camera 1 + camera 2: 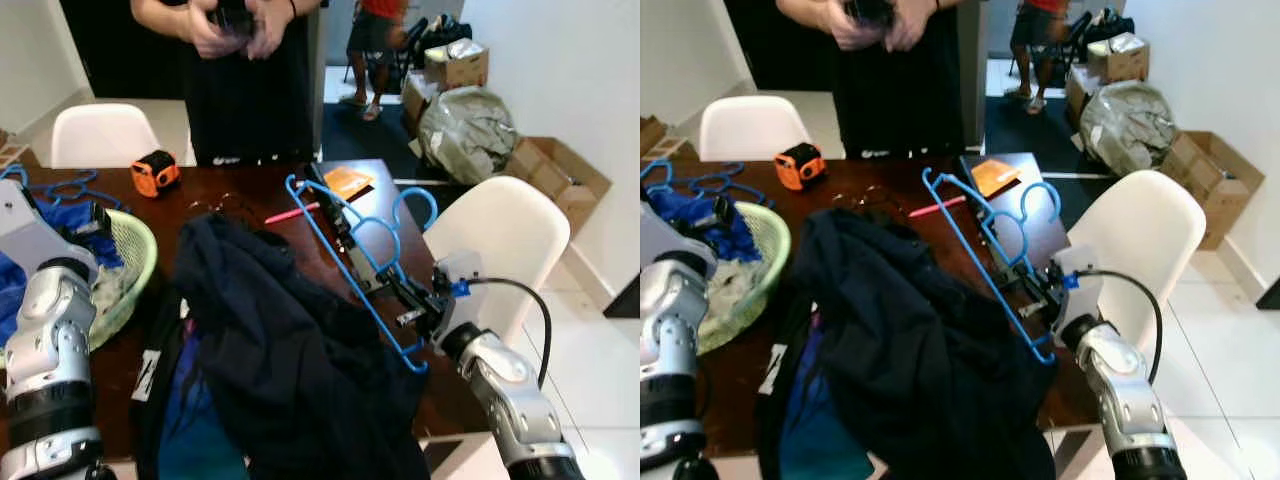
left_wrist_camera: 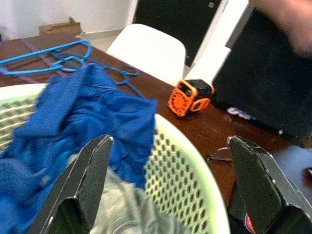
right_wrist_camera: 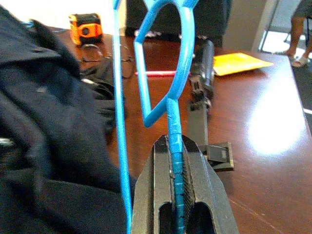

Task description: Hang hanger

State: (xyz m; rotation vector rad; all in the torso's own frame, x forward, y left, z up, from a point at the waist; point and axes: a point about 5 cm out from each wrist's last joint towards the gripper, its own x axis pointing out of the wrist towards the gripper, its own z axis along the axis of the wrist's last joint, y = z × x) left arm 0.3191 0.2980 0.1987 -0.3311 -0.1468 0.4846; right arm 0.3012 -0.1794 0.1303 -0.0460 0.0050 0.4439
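My right gripper (image 3: 176, 146) is shut on one shoulder of a blue plastic hanger (image 1: 345, 262), to the side of its hook (image 1: 415, 205). The hanger stands tilted above the right side of the dark wood table (image 1: 250, 195). Its long bar runs along the edge of a dark navy garment (image 1: 290, 350) heaped on the table's middle and front. Over at the left, my left gripper (image 2: 170, 141) hangs open above a green mesh basket (image 1: 135, 255) that holds blue cloth (image 2: 92, 112), with nothing between its fingers.
A person in black (image 1: 245, 80) stands at the table's far edge. On the table lie an orange tape measure (image 1: 155, 172), a pink pen (image 1: 292, 212), orange paper (image 1: 348, 181) and more blue hangers (image 1: 60, 187). White chairs (image 1: 500, 240) stand right and far left; boxes (image 1: 560, 175) sit at the right wall.
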